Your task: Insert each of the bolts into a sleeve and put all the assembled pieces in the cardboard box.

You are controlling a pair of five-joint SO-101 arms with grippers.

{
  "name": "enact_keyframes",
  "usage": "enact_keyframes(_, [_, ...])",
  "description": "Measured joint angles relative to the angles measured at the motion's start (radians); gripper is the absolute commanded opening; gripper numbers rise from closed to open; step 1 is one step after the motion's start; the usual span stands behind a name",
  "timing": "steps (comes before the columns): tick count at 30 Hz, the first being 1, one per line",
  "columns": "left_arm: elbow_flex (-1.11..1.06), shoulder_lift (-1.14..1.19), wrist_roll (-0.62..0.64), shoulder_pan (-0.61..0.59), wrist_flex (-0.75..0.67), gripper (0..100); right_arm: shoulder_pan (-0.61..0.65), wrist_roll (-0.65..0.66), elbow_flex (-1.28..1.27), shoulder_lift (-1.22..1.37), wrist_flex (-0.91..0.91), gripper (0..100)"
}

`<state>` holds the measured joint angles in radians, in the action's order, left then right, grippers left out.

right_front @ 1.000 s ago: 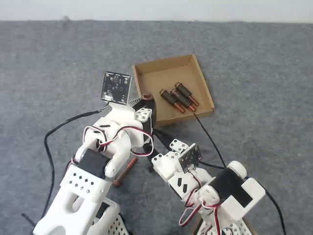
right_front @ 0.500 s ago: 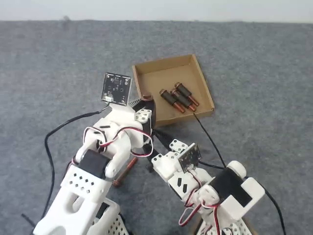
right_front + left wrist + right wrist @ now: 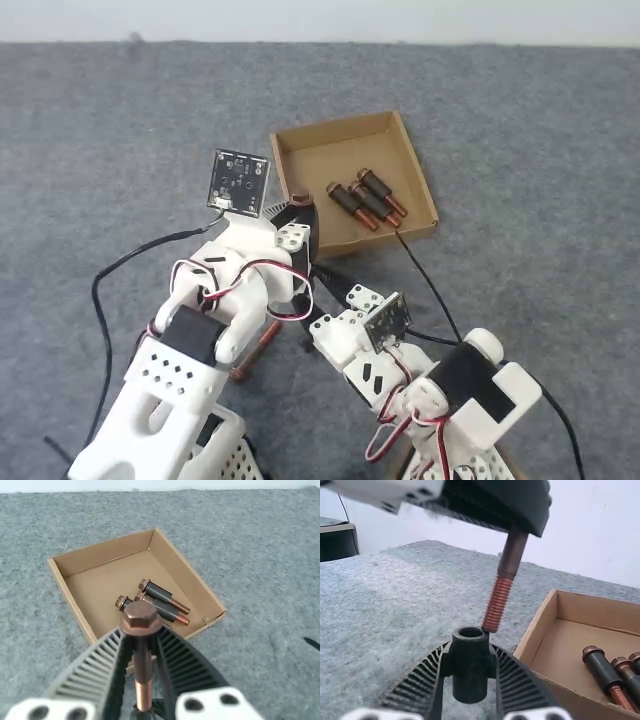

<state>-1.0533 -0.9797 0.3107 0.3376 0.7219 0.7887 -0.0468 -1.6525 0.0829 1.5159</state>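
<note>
My left gripper is shut on a copper bolt, hex head up, threaded end pointing down. In the right wrist view that bolt hangs just above and slightly beyond the mouth of a black sleeve, which my right gripper is shut on and holds upright. From above, the left gripper sits by the near-left wall of the cardboard box, with the bolt's head showing on top. Three assembled bolt-and-sleeve pieces lie in the box.
Another copper bolt lies on the grey carpet between the two arms, partly under the left arm. A black cable runs from the box's near side toward the right arm. Open carpet surrounds the box on the far and right sides.
</note>
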Motion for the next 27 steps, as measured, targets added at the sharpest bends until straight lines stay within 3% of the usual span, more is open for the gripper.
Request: enact_keyframes(27, [0.003,-0.014,0.006,-0.002,-0.006,3,-0.028,0.0,0.0,0.003,0.034,0.9])
